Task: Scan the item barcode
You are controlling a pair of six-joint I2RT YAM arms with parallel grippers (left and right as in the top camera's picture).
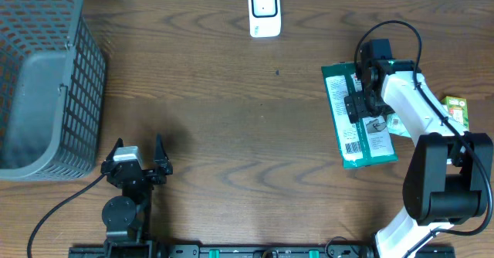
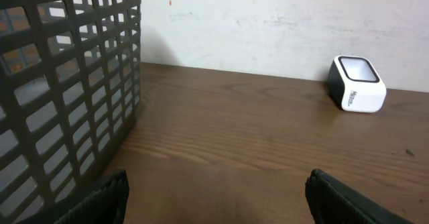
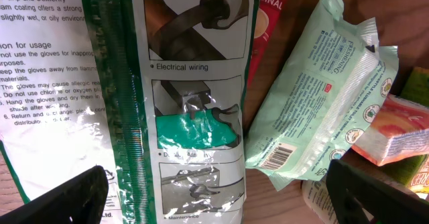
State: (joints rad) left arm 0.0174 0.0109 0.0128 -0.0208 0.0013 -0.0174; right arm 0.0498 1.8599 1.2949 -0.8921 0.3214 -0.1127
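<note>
Right pincer (image 1: pixel 356 96) spread above glove packet (image 1: pixel 363 146); advise pinching its right edge, barcode left uncovered. Left pincer (image 1: pixel 138 140) spread, idle.

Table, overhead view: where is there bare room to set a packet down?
The widest bare stretch of table runs between the basket and the green packet, below the scanner. A smaller patch lies ahead of the left gripper. The right side is crowded: the right gripper is over the green packet, with small packets beside it.

White-shelled right arm (image 1: pixel 407 103), black joints (image 1: pixel 444 185), looping black cable (image 1: pixel 395 22), all-black left arm (image 1: pixel 127 188)
</note>
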